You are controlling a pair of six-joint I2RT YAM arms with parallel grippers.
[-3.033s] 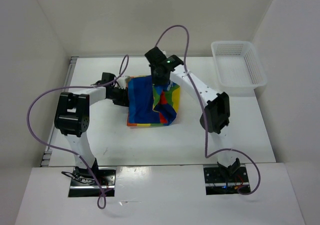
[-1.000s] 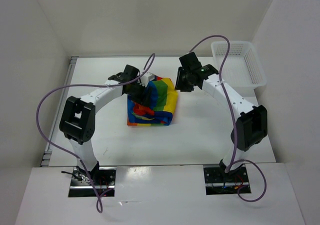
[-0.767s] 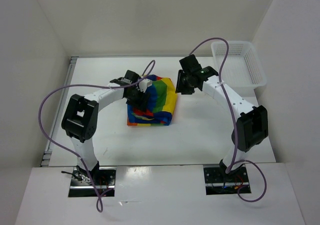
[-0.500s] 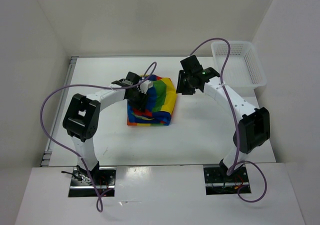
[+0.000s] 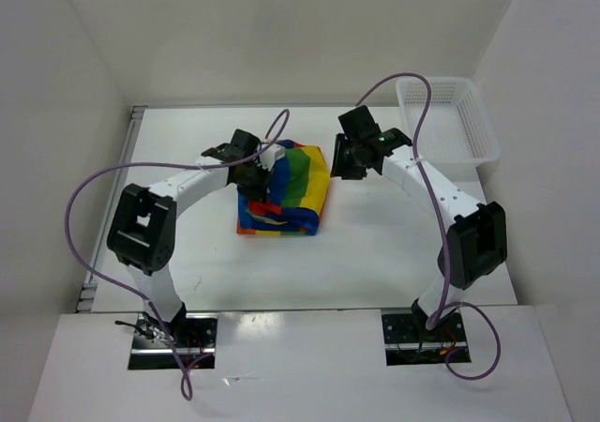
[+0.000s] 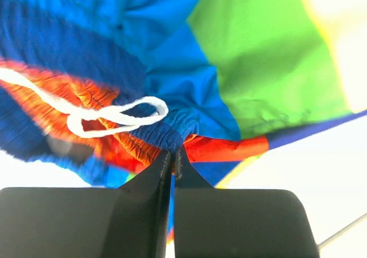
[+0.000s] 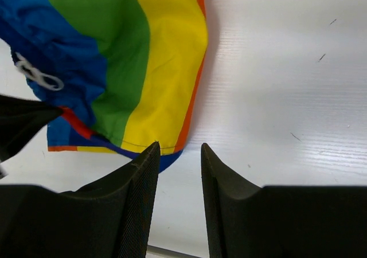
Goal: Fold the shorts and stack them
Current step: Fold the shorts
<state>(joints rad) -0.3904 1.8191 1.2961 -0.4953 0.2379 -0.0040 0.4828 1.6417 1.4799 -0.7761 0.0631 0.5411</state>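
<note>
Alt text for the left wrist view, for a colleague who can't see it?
The left gripper, its black fingers pressed together, pinches the gathered waistband of the rainbow-striped shorts. A white drawstring loop lies just beyond.

White table [image 5: 375, 253] is seen enclosed by plain white walls on three sides: back [image 5: 300, 37], left [image 5: 56, 159] and right [image 5: 553, 159].

White plastic mesh basket [image 5: 452, 167] is set at the far right corner of the table, its long side lying along the right wall; its right rim is just beside that wall.

A metal rail [image 5: 108, 225] is noted along the table's left edge, between table and left wall.

A glossy white panel [image 5: 300, 366] is seen across the near edge.

Table surface – a few small dark scuff marks [image 7: 293, 136] are recorded in the right wrist view.
</note>
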